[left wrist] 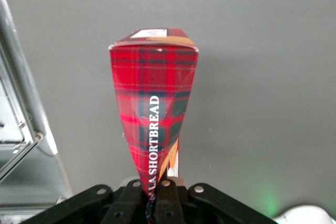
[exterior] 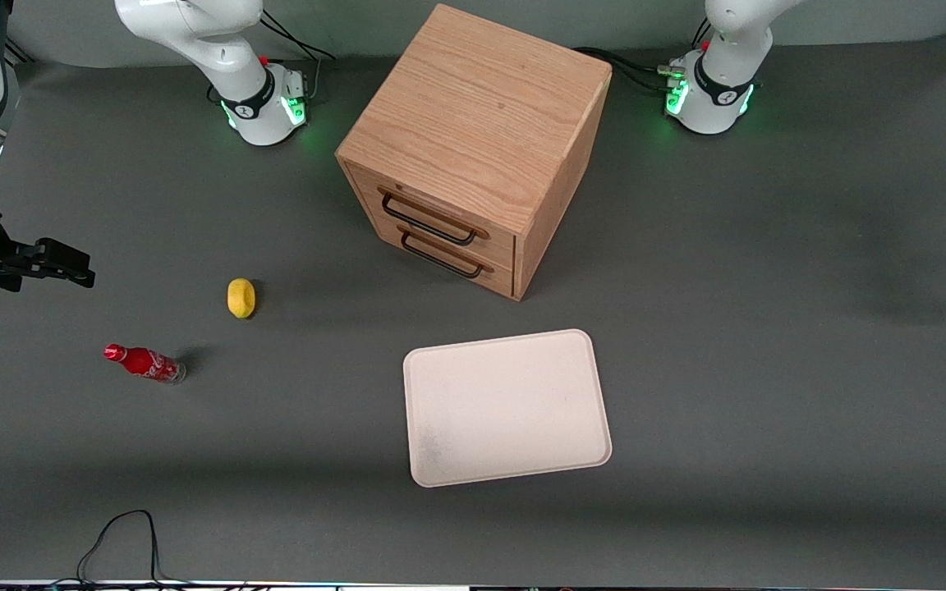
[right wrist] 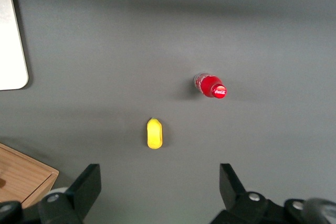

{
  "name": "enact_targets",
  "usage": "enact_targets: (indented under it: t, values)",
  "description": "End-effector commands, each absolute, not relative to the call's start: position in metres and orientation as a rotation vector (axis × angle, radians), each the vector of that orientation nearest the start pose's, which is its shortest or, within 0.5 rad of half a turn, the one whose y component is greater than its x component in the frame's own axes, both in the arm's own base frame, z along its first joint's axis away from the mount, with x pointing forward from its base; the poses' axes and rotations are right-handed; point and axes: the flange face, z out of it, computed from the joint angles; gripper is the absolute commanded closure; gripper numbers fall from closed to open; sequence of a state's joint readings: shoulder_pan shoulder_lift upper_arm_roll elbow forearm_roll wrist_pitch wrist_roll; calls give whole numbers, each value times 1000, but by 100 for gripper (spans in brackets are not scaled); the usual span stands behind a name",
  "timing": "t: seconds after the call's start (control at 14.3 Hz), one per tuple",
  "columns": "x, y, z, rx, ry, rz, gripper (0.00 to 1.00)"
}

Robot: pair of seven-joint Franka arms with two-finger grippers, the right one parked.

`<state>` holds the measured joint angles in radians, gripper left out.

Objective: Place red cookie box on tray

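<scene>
Wrist view showed the gripper [left wrist: 155, 195] closed on the box [left wrist: 153, 111], held above bare table. Carry step, I judged. Next it needed travel to the tray [exterior: 506, 406], at 6 o'clock from the cabinet [exterior: 473, 148].

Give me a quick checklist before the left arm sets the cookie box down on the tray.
1. Box held: the hand is shut on the red cookie box: ok.
2. Box hangs clear of the table: ok.
3. Tray bare, nothing on it: ok.
4. Hand over the tray: not ok; the front view shows no hand there.
5. Soda bottle and yellow object lie away from the tray: ok.
6. Cabinet drawers closed: ok.
</scene>
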<state>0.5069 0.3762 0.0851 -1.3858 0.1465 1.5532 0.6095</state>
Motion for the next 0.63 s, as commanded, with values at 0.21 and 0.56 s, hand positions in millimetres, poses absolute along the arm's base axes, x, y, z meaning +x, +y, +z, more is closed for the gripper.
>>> enact_targets:
  t: [0.21, 0.56]
  values:
    - [538, 349, 553, -3038, 39, 427, 100]
    - [551, 299, 573, -3043, 46, 422, 100]
